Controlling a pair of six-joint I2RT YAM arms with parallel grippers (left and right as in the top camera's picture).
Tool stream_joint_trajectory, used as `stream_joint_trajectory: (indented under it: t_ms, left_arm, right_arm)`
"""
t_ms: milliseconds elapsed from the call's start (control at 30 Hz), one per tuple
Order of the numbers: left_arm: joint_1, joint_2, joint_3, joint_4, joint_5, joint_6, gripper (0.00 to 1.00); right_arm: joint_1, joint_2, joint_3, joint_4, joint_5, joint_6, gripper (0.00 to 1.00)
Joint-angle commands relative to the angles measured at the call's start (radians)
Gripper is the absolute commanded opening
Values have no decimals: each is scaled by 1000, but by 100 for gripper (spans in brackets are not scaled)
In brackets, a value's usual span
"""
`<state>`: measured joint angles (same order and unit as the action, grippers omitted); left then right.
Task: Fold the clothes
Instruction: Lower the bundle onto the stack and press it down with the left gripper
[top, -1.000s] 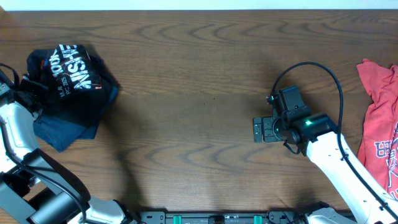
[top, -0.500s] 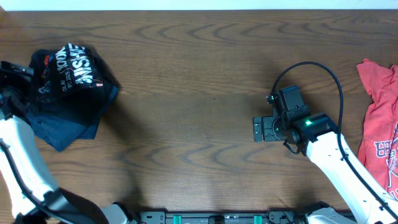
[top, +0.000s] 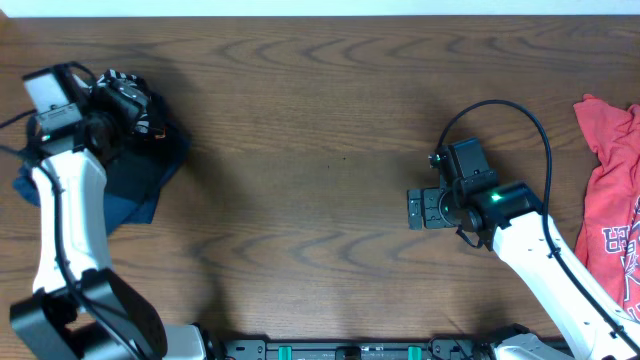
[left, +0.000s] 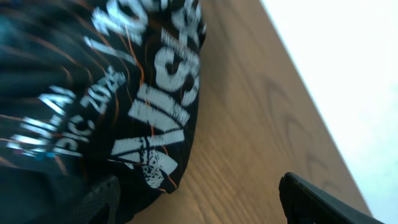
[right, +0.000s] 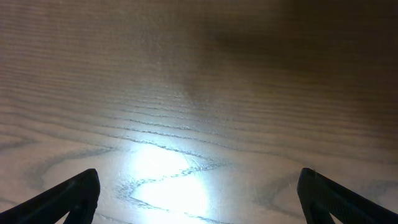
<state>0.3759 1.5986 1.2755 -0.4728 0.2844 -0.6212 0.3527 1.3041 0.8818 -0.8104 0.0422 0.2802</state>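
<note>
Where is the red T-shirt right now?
In the overhead view, the red T-shirt lies crumpled at the table's right edge, beyond the right gripper.

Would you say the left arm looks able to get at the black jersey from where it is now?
Probably yes: the left gripper is open and hangs above the black jersey, with nothing between them.
</note>
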Motion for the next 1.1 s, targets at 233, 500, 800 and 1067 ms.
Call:
stream_joint_trajectory:
  t_ms: [233, 500, 800, 1067]
  left_arm:
    - [-2, 94, -15, -57, -16, -118, 83]
    - [-2, 134, -15, -43, -75, -161, 83]
    - [-3, 139, -15, -21, -76, -162, 46]
    - [-3, 139, -15, -66, -76, -162, 15]
  right_arm:
    - [-8, -9, 12, 10, 14, -11, 99]
    - [-25, -9, 12, 8, 22, -35, 99]
    - [-53, -9, 12, 6, 21, -35, 99]
    - [-53, -9, 12, -14, 21, -35, 99]
